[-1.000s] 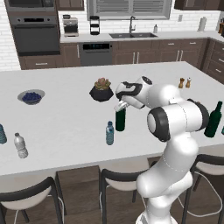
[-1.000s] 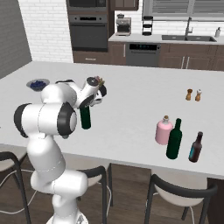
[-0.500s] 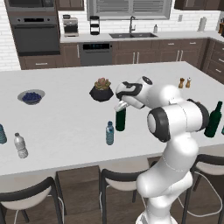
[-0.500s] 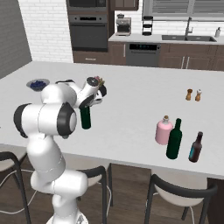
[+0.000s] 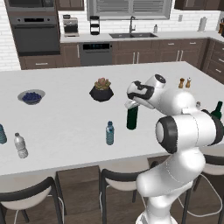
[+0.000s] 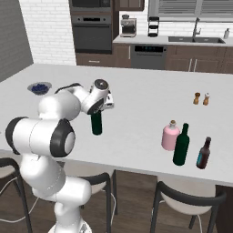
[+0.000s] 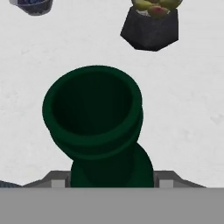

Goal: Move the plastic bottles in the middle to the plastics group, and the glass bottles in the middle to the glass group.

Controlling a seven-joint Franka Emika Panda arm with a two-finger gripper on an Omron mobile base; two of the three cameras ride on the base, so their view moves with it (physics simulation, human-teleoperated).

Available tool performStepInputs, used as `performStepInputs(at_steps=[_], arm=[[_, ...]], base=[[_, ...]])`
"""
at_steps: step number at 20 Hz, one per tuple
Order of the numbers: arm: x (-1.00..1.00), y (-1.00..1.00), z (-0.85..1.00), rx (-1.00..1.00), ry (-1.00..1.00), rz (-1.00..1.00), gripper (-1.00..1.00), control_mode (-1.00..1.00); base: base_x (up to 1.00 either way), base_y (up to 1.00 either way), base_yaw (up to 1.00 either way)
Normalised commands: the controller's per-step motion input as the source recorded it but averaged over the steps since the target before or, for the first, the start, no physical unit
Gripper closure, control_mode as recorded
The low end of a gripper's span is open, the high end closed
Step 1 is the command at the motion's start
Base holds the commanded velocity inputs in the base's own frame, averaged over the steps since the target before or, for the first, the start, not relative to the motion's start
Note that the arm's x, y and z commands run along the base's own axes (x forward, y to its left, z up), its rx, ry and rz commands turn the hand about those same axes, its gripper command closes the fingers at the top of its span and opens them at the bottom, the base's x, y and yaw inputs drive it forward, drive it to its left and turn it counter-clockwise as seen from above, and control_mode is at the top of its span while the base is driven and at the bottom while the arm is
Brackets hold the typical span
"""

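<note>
A tall dark green wine bottle (image 5: 131, 118) (image 6: 96, 124) stands upright mid-counter. My gripper (image 5: 131, 105) (image 6: 101, 108) sits at its top, shut on the neck. In the hand view the bottle's open mouth (image 7: 94, 109) looms close, with the neck held between the jaws of the gripper (image 7: 112, 181). The small blue water bottle (image 5: 110, 133) stands just left of it, nearer the front edge. At the right stand the squat pink bottle (image 6: 170, 135) and a second green wine bottle (image 6: 181, 144). Far left stand a clear bottle (image 5: 20, 145) and a teal bottle (image 5: 1, 134).
A potted succulent (image 5: 101, 89) (image 7: 151, 22) sits behind the held bottle and a bowl of blueberries (image 5: 31, 96) (image 6: 39, 87) farther left. Salt and pepper shakers (image 6: 201, 98) stand at the back right. A brown bottle (image 6: 204, 153) stands beside the right wine bottle. Stools (image 5: 26, 197) line the front edge.
</note>
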Motion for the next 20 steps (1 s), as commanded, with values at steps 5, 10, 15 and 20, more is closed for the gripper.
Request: performStepInputs(at_steps=[5,10,15,20], arm=[[-0.13,-0.66,0.06,-0.04,0.00,-0.22,1.00,-1.00],[-0.15,-0.72,-0.07,-0.04,-0.01,-0.29,1.00,-1.00],[-0.16,-0.79,-0.02,-0.01,-0.01,-0.31,1.00,-1.00],[-0.04,-0.86,0.00,0.00,0.00,-0.32,1.00,-1.00]], base=[[0.00,0.00,0.00],[0.00,0.00,0.00],[0.00,0.00,0.00],[0.00,0.00,0.00]])
